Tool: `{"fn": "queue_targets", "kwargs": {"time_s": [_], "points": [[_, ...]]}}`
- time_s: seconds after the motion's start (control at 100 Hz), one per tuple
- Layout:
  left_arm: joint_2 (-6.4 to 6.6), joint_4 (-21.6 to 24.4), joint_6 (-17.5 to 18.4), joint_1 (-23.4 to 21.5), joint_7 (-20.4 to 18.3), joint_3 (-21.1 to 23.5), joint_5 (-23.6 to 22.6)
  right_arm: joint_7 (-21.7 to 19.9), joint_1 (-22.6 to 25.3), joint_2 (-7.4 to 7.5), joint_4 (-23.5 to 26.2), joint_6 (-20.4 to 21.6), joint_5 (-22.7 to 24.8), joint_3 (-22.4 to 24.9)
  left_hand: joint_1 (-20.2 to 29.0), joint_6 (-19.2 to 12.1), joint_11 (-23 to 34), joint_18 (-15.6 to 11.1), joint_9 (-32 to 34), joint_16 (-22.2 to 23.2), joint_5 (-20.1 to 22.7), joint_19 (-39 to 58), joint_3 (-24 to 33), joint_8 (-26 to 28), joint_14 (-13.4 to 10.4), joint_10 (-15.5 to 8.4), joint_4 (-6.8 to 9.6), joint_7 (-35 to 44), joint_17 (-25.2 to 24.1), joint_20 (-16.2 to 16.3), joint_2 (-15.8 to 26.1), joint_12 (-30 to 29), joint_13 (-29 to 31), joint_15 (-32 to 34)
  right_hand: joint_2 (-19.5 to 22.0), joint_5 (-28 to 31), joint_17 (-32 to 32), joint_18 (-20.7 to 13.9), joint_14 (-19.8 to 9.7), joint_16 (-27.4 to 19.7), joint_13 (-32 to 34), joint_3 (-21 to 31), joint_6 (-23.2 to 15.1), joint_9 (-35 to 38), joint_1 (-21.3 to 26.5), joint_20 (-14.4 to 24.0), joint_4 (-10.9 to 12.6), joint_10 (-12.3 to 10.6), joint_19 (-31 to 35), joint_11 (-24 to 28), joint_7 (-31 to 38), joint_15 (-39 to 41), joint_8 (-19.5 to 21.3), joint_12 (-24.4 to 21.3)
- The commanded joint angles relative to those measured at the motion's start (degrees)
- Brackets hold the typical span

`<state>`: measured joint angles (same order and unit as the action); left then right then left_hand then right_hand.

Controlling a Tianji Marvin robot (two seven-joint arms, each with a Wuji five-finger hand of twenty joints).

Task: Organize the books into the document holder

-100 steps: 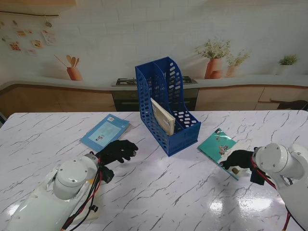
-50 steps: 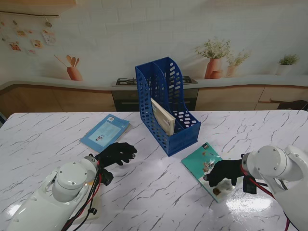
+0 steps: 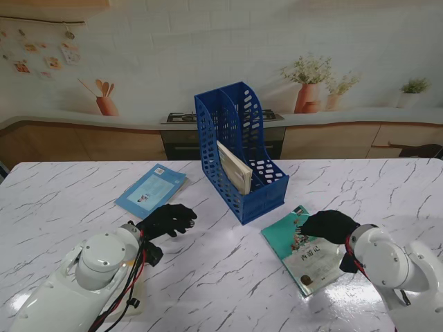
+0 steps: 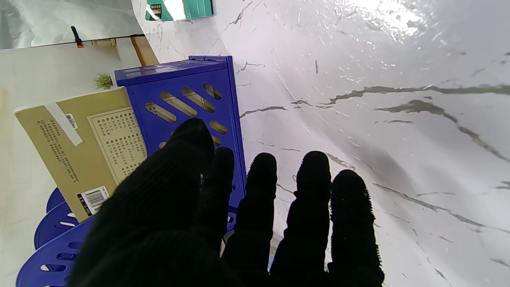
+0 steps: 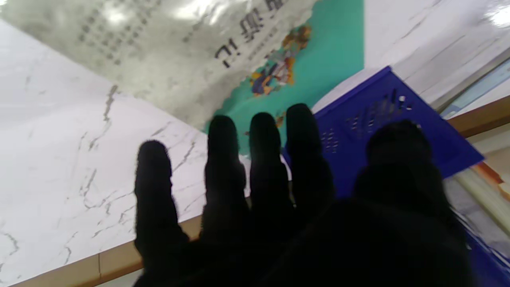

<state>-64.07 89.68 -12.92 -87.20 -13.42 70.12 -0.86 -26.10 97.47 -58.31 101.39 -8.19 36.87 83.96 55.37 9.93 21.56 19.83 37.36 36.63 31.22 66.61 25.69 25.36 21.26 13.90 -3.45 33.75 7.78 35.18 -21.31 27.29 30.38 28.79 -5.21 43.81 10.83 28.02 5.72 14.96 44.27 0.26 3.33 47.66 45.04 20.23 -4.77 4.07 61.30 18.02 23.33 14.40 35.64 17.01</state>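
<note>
A blue two-slot document holder (image 3: 239, 155) (image 4: 183, 103) (image 5: 382, 119) stands at the table's middle, with a beige book (image 3: 234, 166) (image 4: 79, 147) leaning in its left slot. A light-blue book (image 3: 151, 189) lies flat to its left. A teal book (image 3: 303, 249) (image 4: 179, 8) (image 5: 318, 52) lies flat, nearer to me and to the right of the holder. My right hand (image 3: 329, 225) (image 5: 299, 207), in a black glove, hovers over that book's far edge with fingers spread, holding nothing. My left hand (image 3: 168, 219) (image 4: 239, 223) rests just nearer to me than the light-blue book, holding nothing.
The white marble table (image 3: 228, 283) stretches wide on both sides. A printed kitchen backdrop (image 3: 138, 83) stands right behind its far edge. The holder's open fronts face me and to the right.
The right hand slid the teal book left and toward me, turning it, then moved up to the book's far edge. The left hand drew back slightly, then stayed put.
</note>
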Motion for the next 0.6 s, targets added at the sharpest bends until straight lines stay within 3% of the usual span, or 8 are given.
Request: {"fn": "queue_targets", "kwargs": {"time_s": [0.0,0.06,0.16,0.26,0.29,0.3,0.51,0.59], "points": [[-0.30,-0.27,1.58,0.09,-0.71,-0.28,0.32,-0.75,-0.76,-0.20,-2.89,-0.41,-0.02,-0.55,1.02,0.25,1.01,0.83,-1.08,-0.12,0.52,0.29,-2.03,-0.27,-0.39,0.15,1.29,0.75,-0.24,0.52,1.05,-0.27,-0.48,1.26,-1.13,0.32,-0.42,-7.25,-1.29,0.92,1.05,0.02,-2.04,1.51,0.66,1.03,3.28,-1.19,-0.11,0.47,1.45,-0.91,1.39,0.76],[-0.30,-0.28,1.58,0.14,-0.70,-0.35,0.23,-1.29,-1.43,-0.05,-4.28,-0.46,-0.03,-1.01,1.00,0.25,1.04,0.83,-1.01,-0.11,0.51,0.29,-2.02,-0.28,-0.47,0.07,1.29,0.74,-0.24,0.52,1.05,-0.27,-0.44,1.28,-1.92,0.99,-0.51,-7.43,-0.44,0.95,1.04,0.34,-2.04,1.74,1.13,1.27,3.40,-1.03,-0.07,0.74,1.93,-1.05,1.59,0.95],[-0.26,-0.29,1.45,0.24,-0.87,-0.47,0.25,-2.38,-2.04,0.23,-5.71,-0.17,0.65,-1.67,1.03,0.27,1.04,0.83,-1.01,-0.12,0.56,0.29,-1.98,-0.30,-0.35,-0.01,1.29,0.76,-0.24,0.52,1.03,-0.27,-0.46,1.27,-3.06,1.41,-1.19,-7.13,1.97,0.71,0.52,1.08,-3.22,2.14,1.42,1.39,3.42,-2.75,-0.56,1.13,2.83,-1.68,2.00,1.26],[-0.21,-0.22,1.39,0.26,-1.03,-0.56,0.08,-2.42,-2.44,0.27,-6.97,0.04,0.32,-2.27,1.00,0.25,1.05,0.72,-0.97,-0.12,0.57,0.38,-1.96,-0.30,-0.46,0.01,1.28,0.78,-0.07,0.55,1.01,-0.26,-0.42,1.29,-3.44,1.69,-1.02,-6.74,2.06,0.74,1.32,1.94,-3.49,2.71,1.14,1.69,3.19,-3.07,-0.24,1.29,3.50,-1.54,1.88,1.41],[-0.22,-0.21,1.37,0.27,-1.00,-0.58,0.09,-2.44,-2.56,0.28,-7.32,0.13,0.09,-2.43,0.95,0.31,1.04,0.75,-1.01,-0.13,0.58,0.41,-1.97,-0.30,-0.36,0.01,1.27,0.79,-0.02,0.56,1.04,-0.27,-0.47,1.26,-8.05,1.27,-1.18,-6.50,2.19,0.72,1.61,20.51,-3.79,2.96,-8.32,2.25,0.78,-3.21,-0.30,1.19,5.18,-1.63,-0.05,1.54],[-0.22,-0.21,1.36,0.27,-0.99,-0.59,0.10,-2.44,-2.60,0.28,-7.44,0.15,0.00,-2.50,0.91,0.31,1.04,0.75,-1.00,-0.12,0.56,0.41,-1.98,-0.31,-0.39,0.06,1.26,0.78,-0.02,0.56,1.09,-0.27,-0.38,1.30,-8.35,1.33,-1.21,-6.48,2.15,0.73,1.67,21.44,-3.83,2.98,-8.76,2.24,0.64,-3.19,-0.32,1.20,5.22,-1.60,-0.04,1.53],[-0.33,-0.79,1.47,0.63,-1.00,-1.05,0.67,-2.23,-3.70,0.30,-10.57,2.29,-2.85,-4.31,0.87,0.36,1.05,0.77,-1.02,-0.08,0.57,0.45,-2.02,-0.32,-0.36,0.08,1.27,0.82,0.01,0.59,1.12,-0.26,-0.38,1.39,-8.55,1.68,-0.38,-6.63,1.35,0.90,2.51,24.37,-3.15,3.27,-10.70,2.29,0.53,-2.01,0.29,1.42,5.12,-1.07,0.01,1.62],[-0.38,-0.99,1.65,0.78,-0.95,-1.28,0.90,-1.83,-4.20,0.25,-11.73,2.45,-2.62,-4.81,0.96,0.30,1.09,0.82,-0.96,-0.06,0.59,0.45,-2.02,-0.30,-0.33,0.07,1.27,0.87,-0.01,0.60,1.06,-0.24,-0.34,1.43,-8.97,0.62,-0.88,-6.15,1.91,0.56,1.24,26.77,-4.05,1.97,-12.26,1.87,0.48,-3.77,-0.12,1.15,3.62,-1.69,1.19,1.56]]}}
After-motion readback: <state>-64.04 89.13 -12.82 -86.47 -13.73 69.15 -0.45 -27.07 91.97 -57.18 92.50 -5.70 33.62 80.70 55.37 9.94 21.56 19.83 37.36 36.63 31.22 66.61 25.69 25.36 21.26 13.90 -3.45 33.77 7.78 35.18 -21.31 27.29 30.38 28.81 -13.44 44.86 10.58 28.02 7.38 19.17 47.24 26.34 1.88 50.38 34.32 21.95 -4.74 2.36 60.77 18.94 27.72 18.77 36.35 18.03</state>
